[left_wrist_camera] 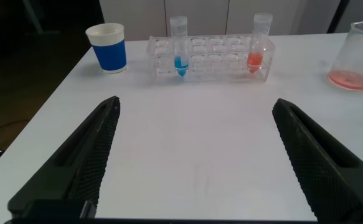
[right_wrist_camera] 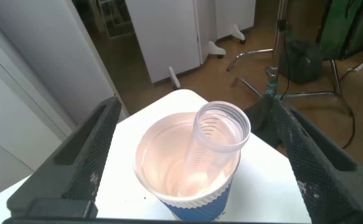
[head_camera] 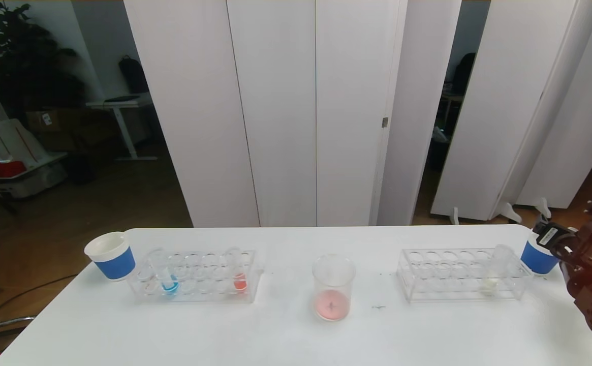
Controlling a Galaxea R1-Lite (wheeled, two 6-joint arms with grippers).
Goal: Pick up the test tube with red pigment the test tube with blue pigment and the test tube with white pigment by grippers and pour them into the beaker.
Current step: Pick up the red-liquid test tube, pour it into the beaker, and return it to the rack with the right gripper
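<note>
Above the right cup (right_wrist_camera: 184, 180), right gripper (right_wrist_camera: 193, 155) fingers wide, empty tube (right_wrist_camera: 215, 140) leaning inside. Blue tube (head_camera: 167, 277) in left rack (head_camera: 194, 277); white tube (head_camera: 494, 272) in right rack (head_camera: 461, 274); beaker (head_camera: 332, 287) between. Left gripper (left_wrist_camera: 193, 162) wide, empty.

Two blue paper cups (head_camera: 111, 255) (head_camera: 538, 256), two clear racks (head_camera: 194, 277) (head_camera: 463, 274), one beaker (head_camera: 332, 287), four test tubes: blue (head_camera: 168, 278), red (head_camera: 239, 274), whitish (head_camera: 494, 272), empty (right_wrist_camera: 221, 134).

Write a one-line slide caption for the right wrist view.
Open right end effector above a blue paper cup holding an empty test tube.
</note>
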